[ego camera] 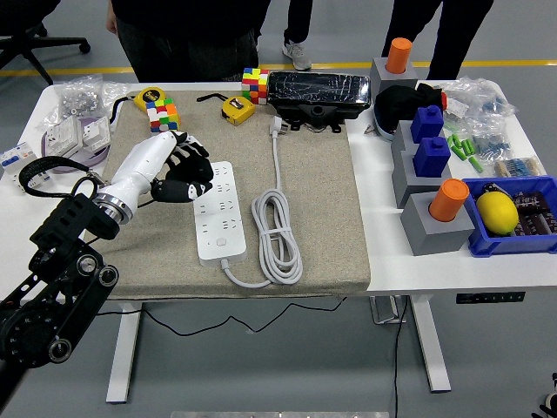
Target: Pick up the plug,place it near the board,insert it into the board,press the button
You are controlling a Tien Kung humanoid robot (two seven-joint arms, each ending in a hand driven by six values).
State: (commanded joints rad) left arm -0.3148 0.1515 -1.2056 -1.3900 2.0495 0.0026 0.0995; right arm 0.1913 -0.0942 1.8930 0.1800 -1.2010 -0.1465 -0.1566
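Note:
A white power strip (219, 213) lies lengthwise on the grey mat (322, 218). Its white cable (277, 228) is coiled to its right and runs up to the white plug (277, 127), which lies at the mat's far edge by a black case (318, 91). My left hand (184, 170) hovers over the mat at the strip's upper left corner, fingers loosely curled and holding a black plug. The right arm is out of view.
Rubik's cubes (162, 117) (255, 84) and yellow tape measures (237, 108) (150, 94) lie at the mat's far edge. Grey blocks with blue and orange pieces (432, 157), and a blue bin (513, 218) with a lemon stand at right. People stand behind the table.

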